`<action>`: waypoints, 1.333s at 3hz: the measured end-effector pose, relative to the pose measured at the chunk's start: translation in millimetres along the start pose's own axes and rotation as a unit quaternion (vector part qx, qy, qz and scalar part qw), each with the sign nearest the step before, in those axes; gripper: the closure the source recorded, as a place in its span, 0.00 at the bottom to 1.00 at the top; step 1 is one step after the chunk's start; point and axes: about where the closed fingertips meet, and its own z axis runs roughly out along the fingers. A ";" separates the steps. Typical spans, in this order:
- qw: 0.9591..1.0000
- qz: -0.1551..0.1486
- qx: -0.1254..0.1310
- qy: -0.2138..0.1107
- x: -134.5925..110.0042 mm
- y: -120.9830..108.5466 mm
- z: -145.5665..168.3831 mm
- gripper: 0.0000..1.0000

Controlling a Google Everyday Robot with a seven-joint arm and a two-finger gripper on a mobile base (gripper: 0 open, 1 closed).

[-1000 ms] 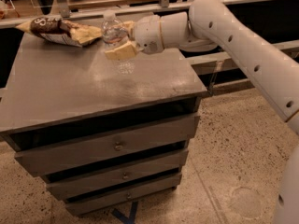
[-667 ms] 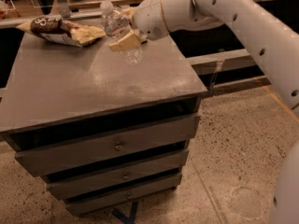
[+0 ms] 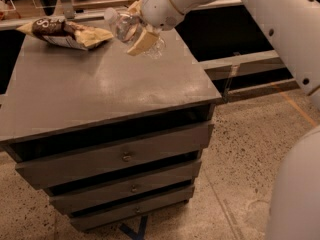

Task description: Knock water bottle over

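The water bottle (image 3: 124, 26) is a small clear ribbed bottle with a white cap. It is tilted far over, with the cap pointing up and left, and is held just above the far part of the grey cabinet top (image 3: 100, 89). My gripper (image 3: 132, 30) comes in from the upper right on a white arm. Its cream fingers (image 3: 142, 40) are shut on the bottle's body, one in front and one behind. The bottle's base end is hard to see behind the front finger.
A brown and cream snack bag (image 3: 64, 32) lies at the far left corner of the cabinet top. The cabinet has three drawers (image 3: 125, 156) facing me. A dark shelf unit (image 3: 235, 39) stands behind on the right, and speckled floor (image 3: 240, 174) lies to the right.
The bottle stood upright on the cabinet top with my gripper around it. It has since been lifted and tipped over to the left, and the arm has swung up and back.
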 end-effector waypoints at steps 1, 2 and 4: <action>0.996 -0.057 -0.008 0.074 3.0 1.5 2.2 1.00; 0.986 -0.088 -0.004 0.145 17.3 3.8 9.4 1.00; 0.976 -0.125 -0.005 0.179 22.5 20.9 42.6 1.00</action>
